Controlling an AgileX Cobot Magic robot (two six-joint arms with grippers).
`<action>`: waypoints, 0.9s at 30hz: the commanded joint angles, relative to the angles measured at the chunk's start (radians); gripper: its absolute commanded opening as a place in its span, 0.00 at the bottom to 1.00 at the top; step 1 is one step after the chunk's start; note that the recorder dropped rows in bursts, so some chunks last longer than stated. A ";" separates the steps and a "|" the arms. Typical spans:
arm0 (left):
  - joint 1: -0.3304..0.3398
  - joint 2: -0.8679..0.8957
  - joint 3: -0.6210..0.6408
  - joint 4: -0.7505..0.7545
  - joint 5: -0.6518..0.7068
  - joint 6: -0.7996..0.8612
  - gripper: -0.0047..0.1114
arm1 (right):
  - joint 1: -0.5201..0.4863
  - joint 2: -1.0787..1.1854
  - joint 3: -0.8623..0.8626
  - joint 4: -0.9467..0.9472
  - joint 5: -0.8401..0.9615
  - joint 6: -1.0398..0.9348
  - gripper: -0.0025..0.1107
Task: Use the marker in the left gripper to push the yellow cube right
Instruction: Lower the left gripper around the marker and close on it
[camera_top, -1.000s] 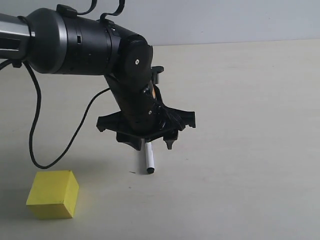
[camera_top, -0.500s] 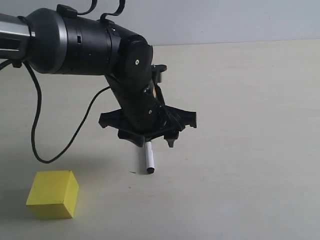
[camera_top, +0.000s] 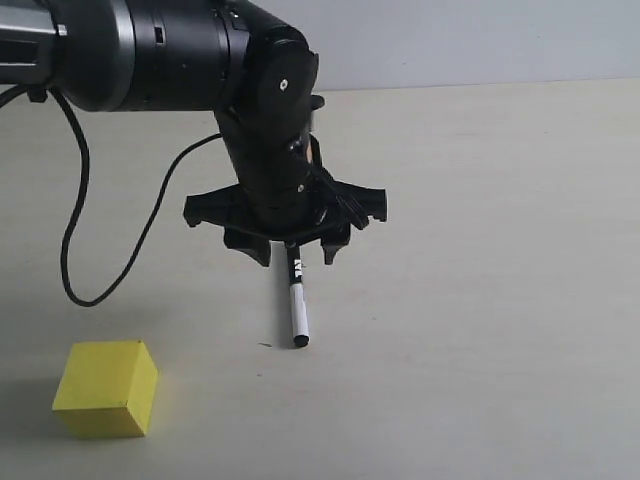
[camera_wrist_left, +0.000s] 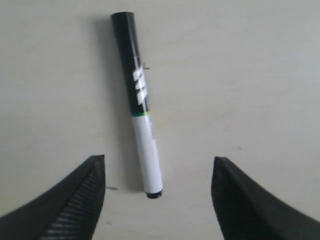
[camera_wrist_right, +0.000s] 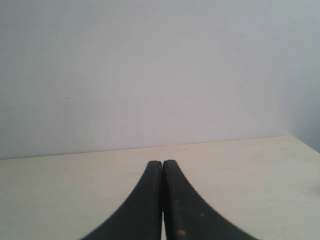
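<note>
The marker (camera_top: 296, 300) lies flat on the table, black cap end toward the arm and white barrel end toward the camera. My left gripper (camera_top: 296, 255) hangs open just above it, touching nothing. In the left wrist view the marker (camera_wrist_left: 142, 110) lies on the table beyond and between the wide-apart fingertips (camera_wrist_left: 90, 185), and the left gripper (camera_wrist_left: 159, 161) holds nothing. The yellow cube (camera_top: 105, 388) sits at the front left, well apart from the marker and the gripper. My right gripper (camera_wrist_right: 162, 162) is shut on nothing, out of the exterior view.
A black cable (camera_top: 72, 250) loops down from the left arm over the beige table (camera_top: 500, 300), behind the cube. A pale wall (camera_top: 480, 40) bounds the table's far edge.
The left gripper has risen and shifted slightly left, uncovering the marker's black cap end. The marker and the cube have stayed where they were.
</note>
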 joint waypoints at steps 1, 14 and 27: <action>-0.004 0.018 -0.025 0.008 0.082 -0.068 0.56 | -0.005 -0.007 0.005 0.002 -0.003 0.000 0.02; -0.004 0.146 -0.025 -0.077 -0.012 -0.073 0.56 | -0.005 -0.007 0.005 0.002 -0.003 0.000 0.02; -0.004 0.157 -0.025 -0.078 -0.008 -0.057 0.56 | -0.005 -0.007 0.005 0.002 -0.003 0.000 0.02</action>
